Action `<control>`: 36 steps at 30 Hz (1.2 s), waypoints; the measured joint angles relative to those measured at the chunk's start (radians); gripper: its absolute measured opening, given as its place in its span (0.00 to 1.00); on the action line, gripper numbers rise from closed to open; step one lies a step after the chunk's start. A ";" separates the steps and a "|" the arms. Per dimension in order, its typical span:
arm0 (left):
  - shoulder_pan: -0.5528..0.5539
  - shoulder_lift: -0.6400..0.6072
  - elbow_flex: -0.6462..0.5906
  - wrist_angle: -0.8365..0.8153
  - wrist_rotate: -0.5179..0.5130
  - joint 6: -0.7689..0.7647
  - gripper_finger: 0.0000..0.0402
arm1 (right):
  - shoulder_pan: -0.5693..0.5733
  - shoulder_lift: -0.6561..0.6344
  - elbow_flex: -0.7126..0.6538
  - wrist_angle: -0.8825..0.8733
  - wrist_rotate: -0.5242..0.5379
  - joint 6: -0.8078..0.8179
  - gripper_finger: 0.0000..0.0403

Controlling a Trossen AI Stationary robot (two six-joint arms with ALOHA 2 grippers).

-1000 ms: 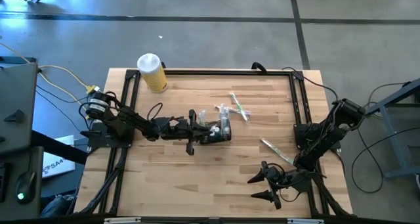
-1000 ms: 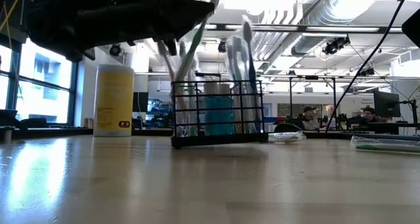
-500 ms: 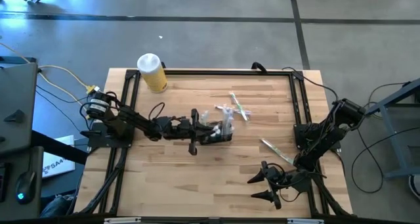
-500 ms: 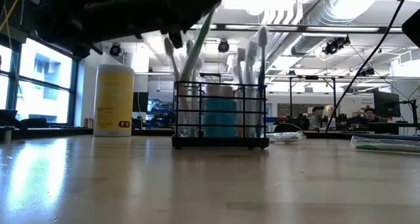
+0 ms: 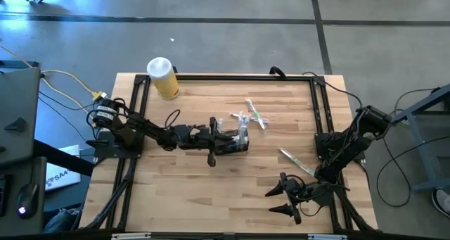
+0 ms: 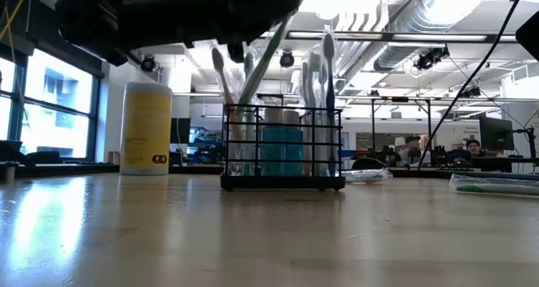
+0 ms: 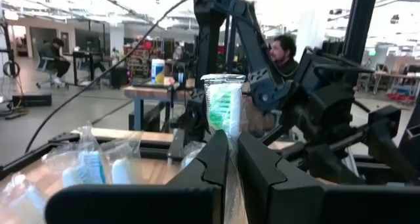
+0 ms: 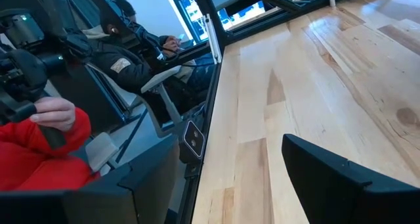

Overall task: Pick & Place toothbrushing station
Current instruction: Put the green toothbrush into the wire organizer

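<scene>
The toothbrushing station, a black mesh caddy (image 5: 238, 141) (image 6: 282, 148), stands level on its base near the table's middle. Several toothbrushes and a teal tube stick up out of it. My left gripper (image 5: 226, 139) (image 6: 274, 9) (image 7: 231, 152) reaches in from the left, above the caddy's left rim. It is shut on a clear-wrapped toothbrush with green bristles (image 7: 223, 106) (image 6: 268, 55). My right gripper (image 5: 271, 201) (image 8: 243, 184) waits open near the front right corner, holding nothing. My left gripper pinches the wrapped toothbrush between its two fingers, just below the head (image 7: 228, 140). The fingers come nearly level from the table's left, tipped slightly up, and lie across the brush. The brush slants, head up past the fingertips, its lower end (image 6: 242, 110) down inside the caddy.
A yellow cylinder with a white lid (image 5: 163, 78) (image 6: 146, 129) stands at the far left. Wrapped toothbrushes lie loose behind the caddy (image 5: 253, 115) and toward the right (image 5: 295, 161). A black frame (image 5: 320, 113) rims the table. People sit in the room beyond.
My left gripper has moved a little toward the table's right edge and slightly up, still shut on the toothbrush, which now leans further right. The caddy, tipped with its right side off the table a second ago, has settled flat.
</scene>
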 joint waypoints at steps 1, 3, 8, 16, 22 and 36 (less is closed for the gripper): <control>0.000 0.000 0.000 -0.001 0.000 0.000 0.04 | 0.000 0.000 0.000 0.000 0.000 0.000 0.65; 0.000 0.000 0.000 0.004 0.000 0.000 0.04 | 0.000 0.000 0.000 0.000 0.000 0.000 0.65; 0.000 0.000 0.000 -0.017 0.000 0.000 0.04 | 0.000 0.000 0.000 0.000 0.000 -0.003 0.65; 0.000 0.000 0.000 -0.078 -0.014 -0.031 0.04 | 0.000 0.000 0.000 0.000 0.001 -0.004 0.65; 0.000 0.000 0.000 -0.052 -0.031 -0.092 0.04 | 0.000 0.000 0.000 0.000 0.003 -0.004 0.65; 0.000 0.082 0.090 -0.053 -0.066 -0.105 0.16 | 0.000 0.000 0.000 0.000 0.004 -0.003 0.65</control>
